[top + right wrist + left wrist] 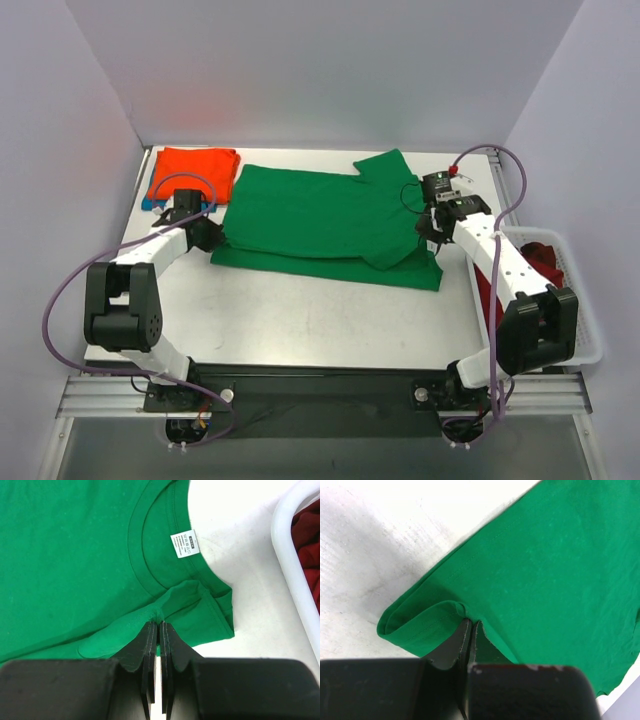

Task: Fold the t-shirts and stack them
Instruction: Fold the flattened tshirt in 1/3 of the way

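A bright green t-shirt (320, 215) lies spread across the middle of the table, partly folded lengthwise. My left gripper (213, 236) is shut on its hem corner (445, 612) at the shirt's left end. My right gripper (430, 232) is shut on a pinch of green cloth (160, 611) just below the collar and its white label (184, 544). A folded orange t-shirt (193, 172) lies at the back left on a teal-blue one (148, 203). Dark red t-shirts (545, 256) lie in the white basket (587, 330) at the right.
The basket's white rim (292, 575) stands close to the right of my right gripper. Grey walls enclose the table on the left, back and right. Bare tabletop (320, 315) lies in front of the green shirt.
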You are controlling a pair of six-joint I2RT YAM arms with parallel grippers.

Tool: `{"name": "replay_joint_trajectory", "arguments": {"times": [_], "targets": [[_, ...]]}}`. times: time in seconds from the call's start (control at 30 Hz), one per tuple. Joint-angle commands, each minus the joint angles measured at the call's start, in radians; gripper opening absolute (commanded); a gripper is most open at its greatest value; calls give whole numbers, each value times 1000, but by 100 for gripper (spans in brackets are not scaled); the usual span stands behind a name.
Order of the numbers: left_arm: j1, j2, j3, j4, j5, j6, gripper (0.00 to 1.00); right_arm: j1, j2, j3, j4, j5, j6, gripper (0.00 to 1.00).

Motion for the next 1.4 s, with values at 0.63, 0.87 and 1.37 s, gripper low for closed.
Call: {"name": "replay_joint_trajectory", "arguments": {"times": [0.63,0.87,1.37], "targets": [[15,78,82,74,14,-23,0,-71,92,110,5,-38,1,0],[15,92,96,84,16,-23,0,-86,109,130,4,-48,-1,0],[21,143,107,182,42,-11,3,-108,197,151,25,-82,-12,0]]}}
